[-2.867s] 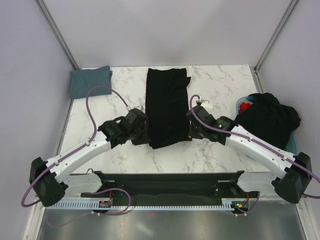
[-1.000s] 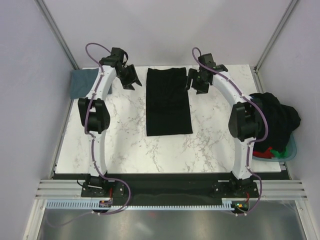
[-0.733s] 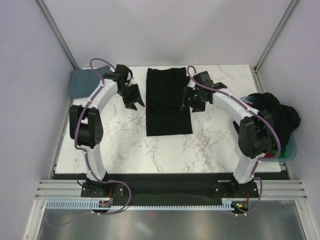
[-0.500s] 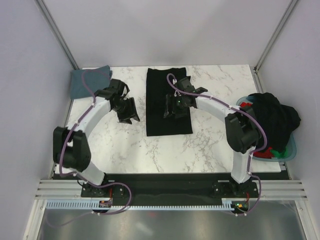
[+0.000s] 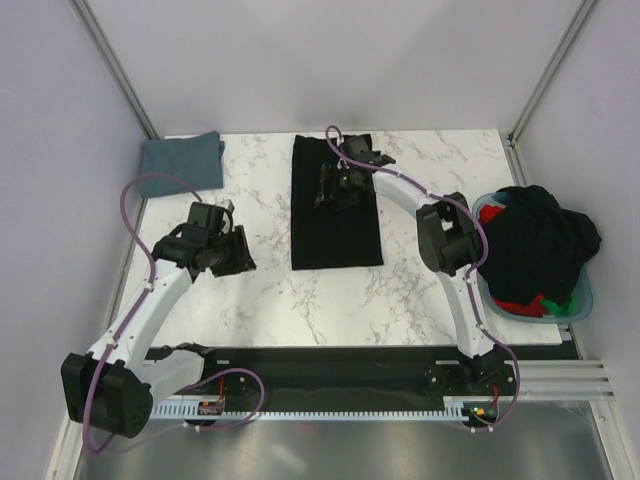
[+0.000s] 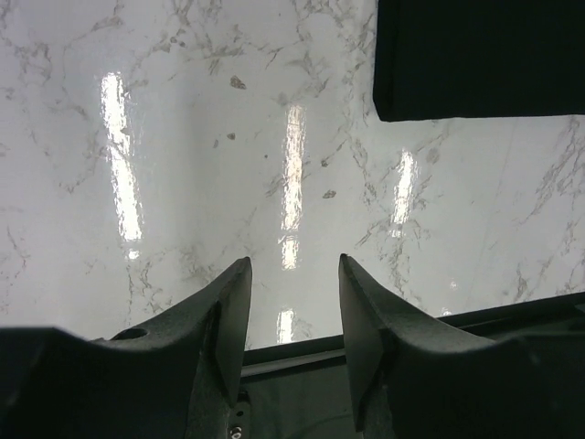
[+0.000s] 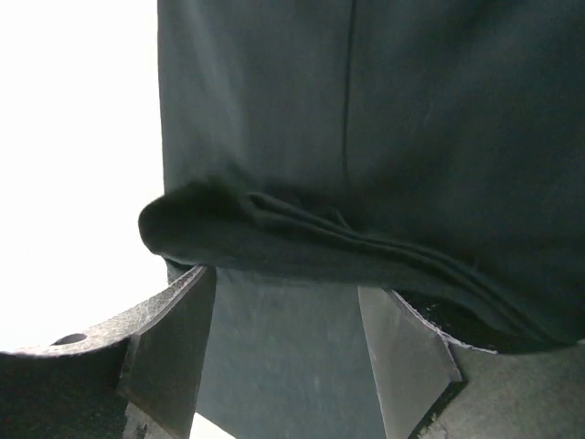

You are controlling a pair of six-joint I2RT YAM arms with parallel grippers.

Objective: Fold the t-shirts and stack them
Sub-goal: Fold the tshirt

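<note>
A black t-shirt (image 5: 336, 215) lies folded into a long strip across the middle of the marble table. My right gripper (image 5: 331, 190) hovers open over its far half. In the right wrist view its fingers (image 7: 178, 338) straddle flat black cloth, and a raised fold of the shirt (image 7: 302, 233) runs just beyond the tips of the right gripper (image 7: 285, 283). My left gripper (image 5: 236, 256) stands open over bare marble, left of the shirt's near end. In the left wrist view the left gripper (image 6: 292, 270) holds nothing, and the shirt's near corner (image 6: 475, 55) shows at top right. A folded grey-blue t-shirt (image 5: 180, 164) sits at the back left corner.
A teal basket (image 5: 586, 292) at the right edge holds a heap of black clothing (image 5: 540, 240) with red and green pieces beneath. Metal posts stand at the back corners. A dark rail (image 6: 512, 311) runs along the table's near edge.
Both arms left the shirt's far end. The left gripper swung back to the near left over bare marble; the right gripper moved in over the shirt's far half.
</note>
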